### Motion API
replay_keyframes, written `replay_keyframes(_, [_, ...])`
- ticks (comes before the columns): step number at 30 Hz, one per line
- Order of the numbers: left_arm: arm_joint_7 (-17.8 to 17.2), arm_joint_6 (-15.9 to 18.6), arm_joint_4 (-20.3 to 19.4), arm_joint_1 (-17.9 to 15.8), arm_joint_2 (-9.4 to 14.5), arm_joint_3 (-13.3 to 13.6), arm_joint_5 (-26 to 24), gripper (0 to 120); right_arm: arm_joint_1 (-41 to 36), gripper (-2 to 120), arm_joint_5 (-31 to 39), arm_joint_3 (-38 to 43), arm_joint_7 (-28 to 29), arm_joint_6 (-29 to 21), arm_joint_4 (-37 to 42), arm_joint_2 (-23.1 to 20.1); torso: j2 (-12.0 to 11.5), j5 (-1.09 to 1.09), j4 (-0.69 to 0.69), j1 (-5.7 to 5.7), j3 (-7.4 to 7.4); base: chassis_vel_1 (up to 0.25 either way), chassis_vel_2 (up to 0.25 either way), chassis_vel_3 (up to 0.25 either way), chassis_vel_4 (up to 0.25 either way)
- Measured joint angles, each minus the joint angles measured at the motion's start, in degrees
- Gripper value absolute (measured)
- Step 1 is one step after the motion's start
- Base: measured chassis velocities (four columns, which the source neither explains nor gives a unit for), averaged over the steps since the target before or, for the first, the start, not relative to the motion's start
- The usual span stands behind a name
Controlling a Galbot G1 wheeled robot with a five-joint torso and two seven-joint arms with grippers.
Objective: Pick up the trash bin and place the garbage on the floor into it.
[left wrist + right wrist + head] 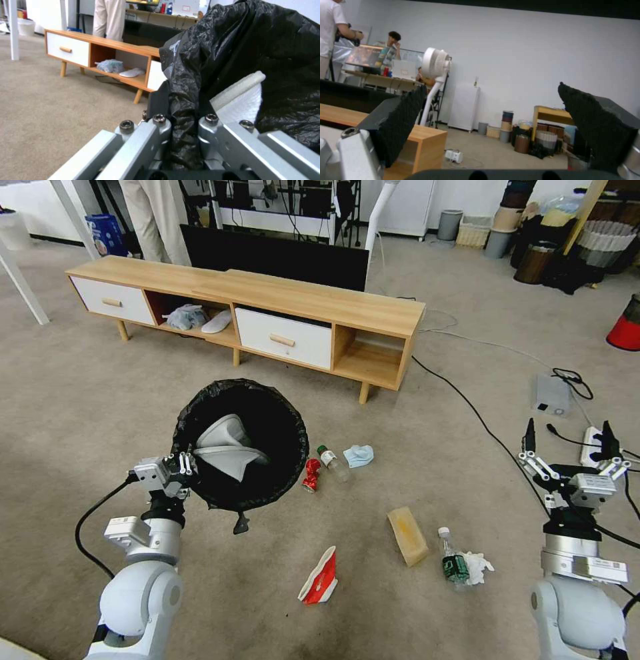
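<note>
The left gripper [187, 465] is clamped on the left rim of the trash bin [267, 420], holding it tipped, its mouth facing up toward the head camera, above the floor [100, 407]. Beside the trash bin lie a crushed red can [311, 475], upright-tilted, and a clear bottle [333, 463], its cap pointing toward the wooden cabinet [313, 303]. The right gripper [568, 437] hovers well apart, fingers spread.

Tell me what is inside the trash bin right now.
Inside the trash bin, held at its rim by the left gripper, lie pale grey-white crumpled pieces on the black liner. Anything beneath them is hidden.
</note>
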Motion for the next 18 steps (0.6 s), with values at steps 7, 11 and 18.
replay_keyframes(7, [0.0,0.0,-0.2,0.1,0.0,0.0,0.0,4,-0.2,100,0.1,0.1,0.0,0.1,0.3,0.1,0.0,0.0,0.0,0.0,0.0,0.036,0.029,0.029,0.031])
replay_keyframes(11, [-0.2,0.0,-0.5,0.2,0.0,0.0,0.0,4,-0.2,100,0.1,0.1,0.0,0.1,0.5,0.0,0.0,0.0,0.03,0.0,0.0,0.071,0.072,0.059,0.065])
replay_keyframes(18, [-1.0,-1.0,-0.5,0.3,-0.1,0.0,0.2,4,-0.4,100,0.2,0.2,-0.1,0.1,0.6,-0.1,0.0,0.0,0.0,0.0,0.0,0.019,0.017,0.017,0.015])
